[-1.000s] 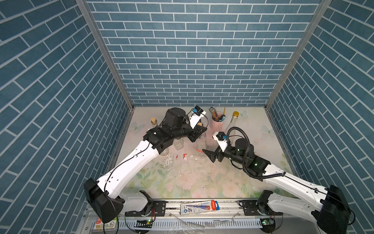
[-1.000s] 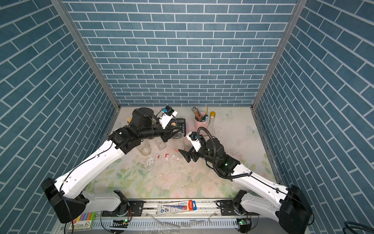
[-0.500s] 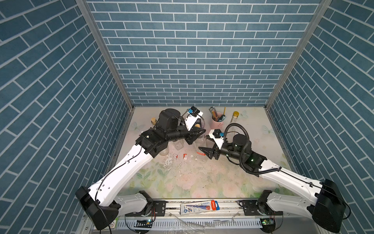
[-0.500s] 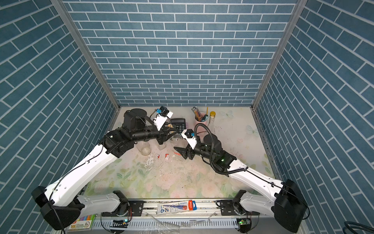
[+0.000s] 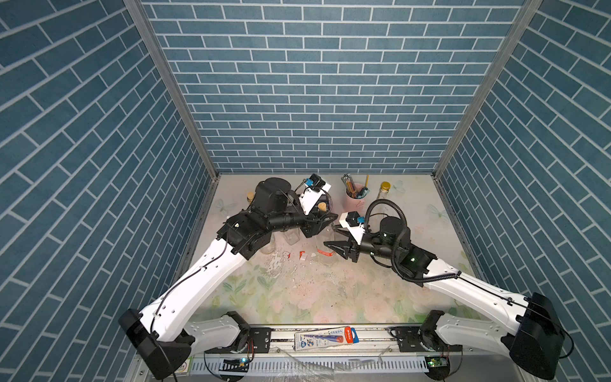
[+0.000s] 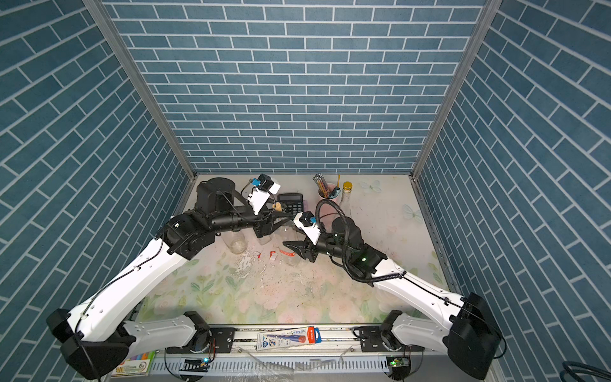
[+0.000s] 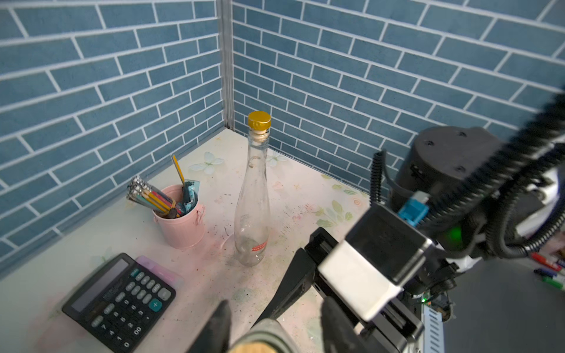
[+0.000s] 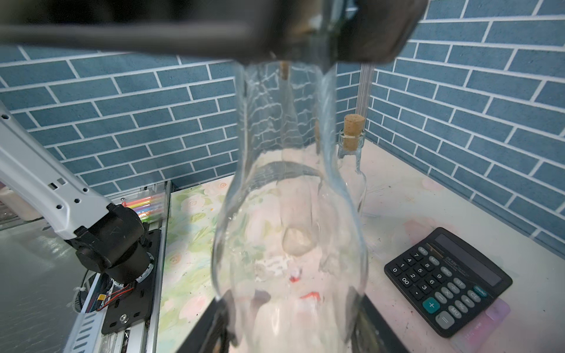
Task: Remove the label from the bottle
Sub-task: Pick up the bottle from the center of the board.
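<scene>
A clear glass bottle (image 5: 323, 243) (image 8: 290, 214) with a cork (image 7: 255, 347) is held up above the floral table. A red scrap of label (image 8: 310, 296) (image 6: 287, 253) clings to its lower body. My left gripper (image 5: 323, 216) (image 7: 276, 308) is at the neck, open, with a gap on each side between its fingers (image 7: 220, 324) and the glass. My right gripper (image 5: 330, 235) (image 6: 288, 236) (image 8: 293, 324) has come in from the right. Its jaws press both sides of the lower body.
Torn label scraps (image 5: 302, 256) litter the table left of the bottle. A gold-capped bottle (image 7: 252, 214), a pink cup of pencils (image 7: 182, 220) and a calculator (image 7: 119, 299) stand behind. A second corked bottle (image 8: 351, 159) and glass jars (image 5: 292, 236) stand near the left arm.
The right gripper moved left onto the bottle and closed around its lower body. The left gripper opened off the neck.
</scene>
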Controlling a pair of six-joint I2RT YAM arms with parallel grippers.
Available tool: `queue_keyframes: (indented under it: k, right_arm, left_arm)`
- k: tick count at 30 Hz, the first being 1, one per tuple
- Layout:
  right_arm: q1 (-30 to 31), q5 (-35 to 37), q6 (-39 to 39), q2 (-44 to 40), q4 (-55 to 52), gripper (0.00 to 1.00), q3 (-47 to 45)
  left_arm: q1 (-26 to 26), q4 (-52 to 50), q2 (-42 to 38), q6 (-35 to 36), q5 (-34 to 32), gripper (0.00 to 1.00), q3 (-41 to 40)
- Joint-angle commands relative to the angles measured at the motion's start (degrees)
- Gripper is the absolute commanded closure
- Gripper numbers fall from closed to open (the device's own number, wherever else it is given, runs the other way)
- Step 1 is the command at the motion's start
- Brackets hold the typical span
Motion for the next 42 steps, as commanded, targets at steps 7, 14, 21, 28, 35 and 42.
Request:
queue_keyframes:
  k: [7,14,21,28,35,42]
  right_arm:
    - [-4.16,-10.48,4.04,-3.12,2.2,0.97,3.32]
    - [-7.1,-20.68,7.34,-5.28,1.29,0.97,5.69]
    - [-8.48,-30.56,9.12,-5.71,-1.34,0.97,8.54]
    - [-9.0,-35.74,8.6,-5.47,-4.08,0.98,10.33]
    - [-9.53,-36.91,7.98,-5.07,-5.2,0.98,11.29]
    - [-9.65,-35.67,7.84,-4.2,-4.88,0.97,11.6]
  left_arm:
    - [-0.04,-0.9,-5.53,3.99,4.78,0.0,-2.42]
    - [0.28,2.84,-6.93,3.37,4.84,0.0,-7.21]
    - [0.31,7.97,-6.88,3.18,12.01,0.0,-9.58]
    - [0.31,8.15,-5.05,3.84,20.07,0.12,-8.13]
    - [0.29,6.23,-4.2,4.59,22.69,0.36,-7.27]
    - [0.22,5.69,-3.8,5.25,21.15,0.81,-7.04]
